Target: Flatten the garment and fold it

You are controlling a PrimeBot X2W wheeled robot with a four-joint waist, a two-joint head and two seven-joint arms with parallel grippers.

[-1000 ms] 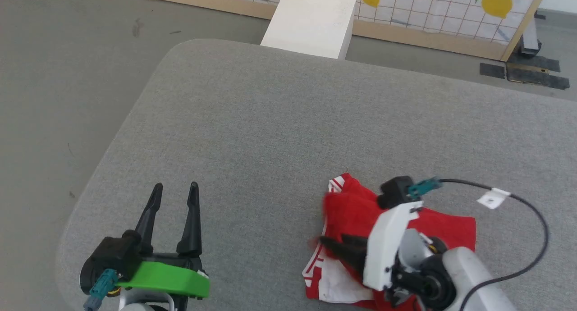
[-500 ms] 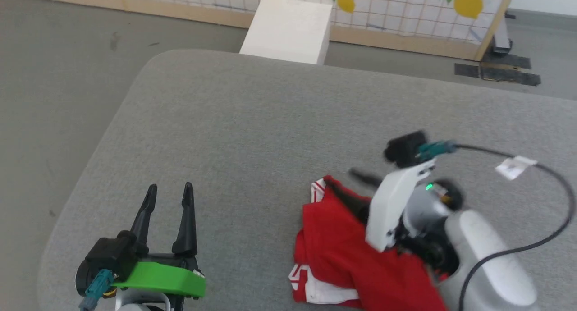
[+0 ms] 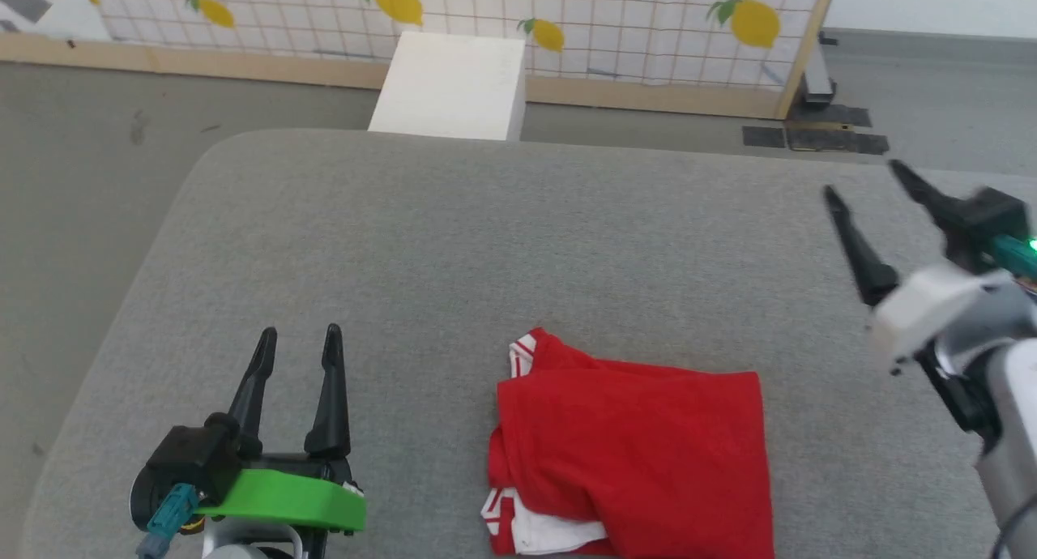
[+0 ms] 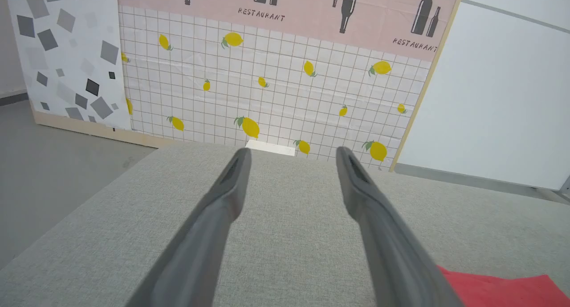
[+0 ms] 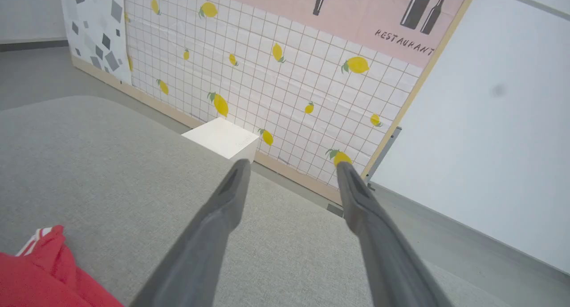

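Between parted, empty left end effector [image 3: 300, 332] and parted, empty right end effector [image 3: 860, 178]: folded garment [image 3: 640, 454].

Counts for you: one garment [image 3: 632, 454], folded into a single stack. One grey table [image 3: 454, 235]. Two grippers: left gripper [image 3: 300, 330] and right gripper [image 3: 861, 178], two fingers [image 3: 329, 389] each, so four in all. One white box [image 3: 450, 85]. One tiled panel [image 3: 632, 24]; in the head view you can count five lemon prints [image 3: 753, 23] on it.
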